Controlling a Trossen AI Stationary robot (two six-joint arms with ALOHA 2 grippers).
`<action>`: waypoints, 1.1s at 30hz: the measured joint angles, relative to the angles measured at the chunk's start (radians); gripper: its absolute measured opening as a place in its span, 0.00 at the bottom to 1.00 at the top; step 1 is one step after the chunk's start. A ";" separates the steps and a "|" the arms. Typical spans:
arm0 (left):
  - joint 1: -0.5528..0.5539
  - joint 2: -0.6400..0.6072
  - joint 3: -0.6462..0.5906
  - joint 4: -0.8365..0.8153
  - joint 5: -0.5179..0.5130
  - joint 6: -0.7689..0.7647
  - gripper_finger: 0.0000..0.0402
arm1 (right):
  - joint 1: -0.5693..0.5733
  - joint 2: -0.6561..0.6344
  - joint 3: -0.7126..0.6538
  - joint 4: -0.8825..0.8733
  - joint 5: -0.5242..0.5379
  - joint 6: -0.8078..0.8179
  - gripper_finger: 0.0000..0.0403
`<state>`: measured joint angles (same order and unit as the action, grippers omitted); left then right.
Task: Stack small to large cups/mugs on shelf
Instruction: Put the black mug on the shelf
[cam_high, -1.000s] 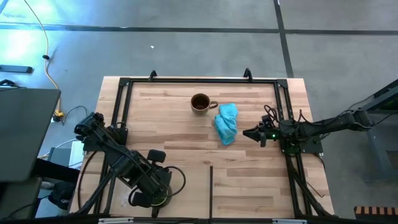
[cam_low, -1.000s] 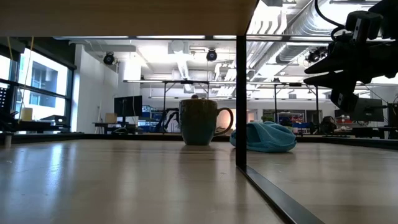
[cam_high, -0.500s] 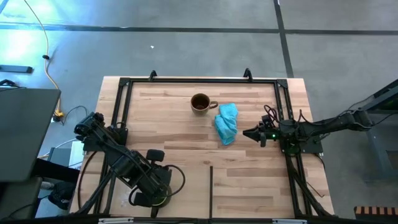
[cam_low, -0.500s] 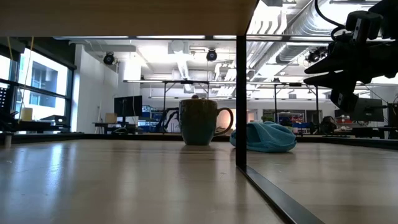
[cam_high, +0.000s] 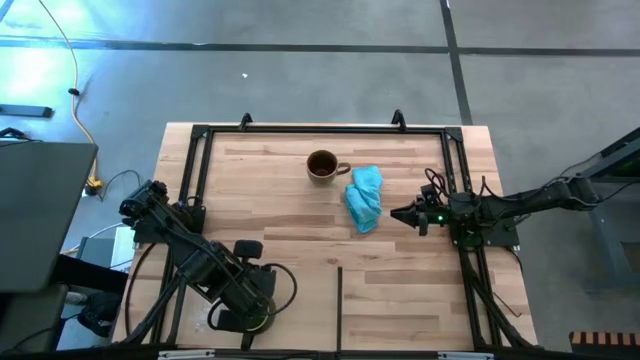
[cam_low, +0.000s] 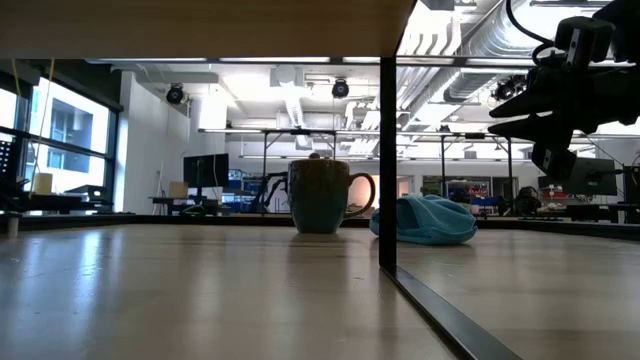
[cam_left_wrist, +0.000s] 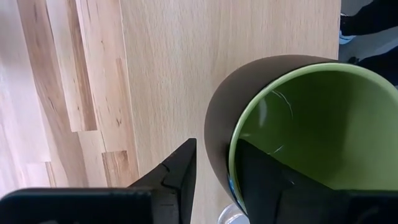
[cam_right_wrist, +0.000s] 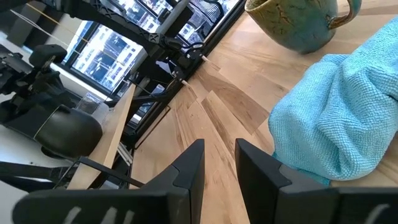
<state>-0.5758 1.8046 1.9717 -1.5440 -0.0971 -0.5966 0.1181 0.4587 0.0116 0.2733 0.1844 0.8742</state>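
The green mug (cam_left_wrist: 298, 124), dark outside and green inside, is at the near left over the pale wooden panel (cam_high: 310, 310). My left gripper (cam_left_wrist: 216, 143) is partly open around its wall from above; it also shows in the high view (cam_high: 245, 318). A small clear rounded thing (cam_left_wrist: 231, 214) shows between the fingers; I cannot tell whether it is the clear cup. The brown mug (cam_high: 322, 166) stands upright on its base at the far middle. My right gripper (cam_high: 392, 213) hovers at the right, narrowly open and empty, pointing at the cloth. My left gripper has one finger (cam_left_wrist: 261, 174) inside the green mug and one finger (cam_left_wrist: 180, 168) outside, with the mug's wall near the rim (cam_left_wrist: 221, 149) between them. The fingers come from above, pointing down. The mug stays upright; whether its base rests on the wood I cannot tell.
A light-blue cloth (cam_high: 365, 197) lies crumpled right of the brown mug, between it and my right gripper. Black frame rails (cam_high: 320, 130) run round the wood. A thin dark seam (cam_high: 340, 300) crosses the near middle. In the low view a pale plank (cam_low: 200, 25) hangs overhead.
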 joint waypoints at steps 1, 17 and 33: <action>0.000 0.000 0.000 0.000 0.000 -0.004 0.24 | 0.000 0.000 0.000 0.000 0.000 0.000 0.20; 0.000 0.000 0.000 -0.001 -0.013 -0.081 0.24 | 0.000 0.000 0.000 0.000 0.000 0.000 0.20; 0.000 0.000 0.000 -0.027 -0.043 -0.147 0.24 | 0.000 0.000 0.000 0.001 0.000 0.000 0.20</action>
<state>-0.5755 1.8046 1.9717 -1.5709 -0.1402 -0.7439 0.1181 0.4588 0.0116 0.2745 0.1844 0.8742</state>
